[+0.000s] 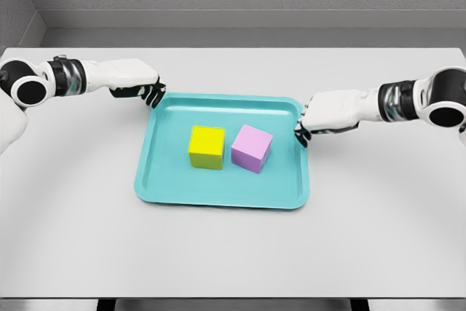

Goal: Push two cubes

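Head view, single frame. White table (233, 253), grey wall behind.

Teal tray (218, 196) sits mid-table, shallow rim, rounded corners, long side running L–R.

Yellow cube (207, 147) in tray, left of centre, flat on tray floor. Pink cube (252, 148) just beside it on the right, turned a bit vs. the yellow one. Narrow gap betw. them at top; lower corners look near touching, can't say for sure at this res. Both well inside the rim.

Left hand (138, 85) comes in from upper left, arm roughly horizontal over the table. Fingers (151, 95) curled down, dark tips at the tray's far-left corner, just outside the rim or on it. Nothing grasped. Apart from yellow cube.

Right hand (328, 114) comes in from right, arm roughly horizontal, angled slightly down toward the tray. Fingers (301, 135) curled under, tips at the tray's right edge near far-right corner; contact w/ rim likely but not certain. Holds nothing. Apart from pink cube, tray rim between them.

Both forearms white w/ black-and-silver wrist bands.
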